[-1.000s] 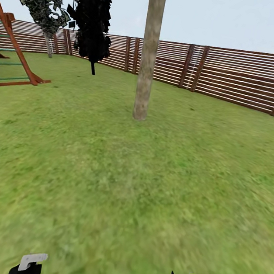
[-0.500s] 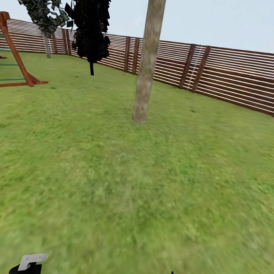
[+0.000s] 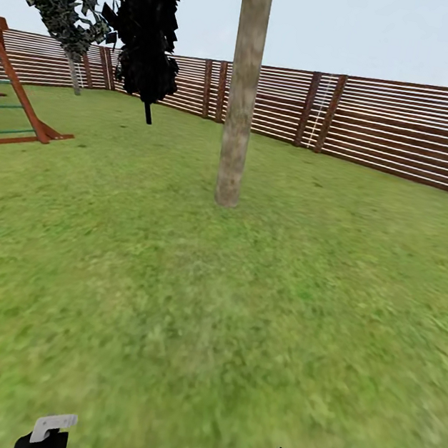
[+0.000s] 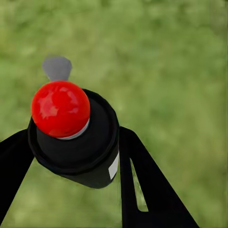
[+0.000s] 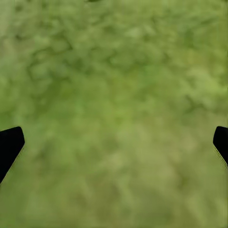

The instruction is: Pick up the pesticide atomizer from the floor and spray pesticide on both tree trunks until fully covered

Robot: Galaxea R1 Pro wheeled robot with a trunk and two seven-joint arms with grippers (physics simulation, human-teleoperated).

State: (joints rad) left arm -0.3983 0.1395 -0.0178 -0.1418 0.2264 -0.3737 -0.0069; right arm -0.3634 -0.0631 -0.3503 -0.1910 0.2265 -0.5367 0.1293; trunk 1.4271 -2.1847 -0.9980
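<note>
Red-capped and dark-bodied, the pesticide atomizer [image 4: 73,135] sits clamped between my left gripper's [image 4: 71,166] black fingers over blurred lawn [image 3: 239,313], while my right gripper [image 5: 114,142] hangs spread wide. Ahead, the smooth beige-grey tree trunk [image 3: 242,89] stands slightly nearer than a second ago, the slatted fence [image 3: 398,129] behind it.

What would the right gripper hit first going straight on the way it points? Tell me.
Most likely the lawn. In the right wrist view the right gripper has its fingers spread wide with nothing between them, and only blurred grass lies ahead. How far off the grass is cannot be judged.
</note>
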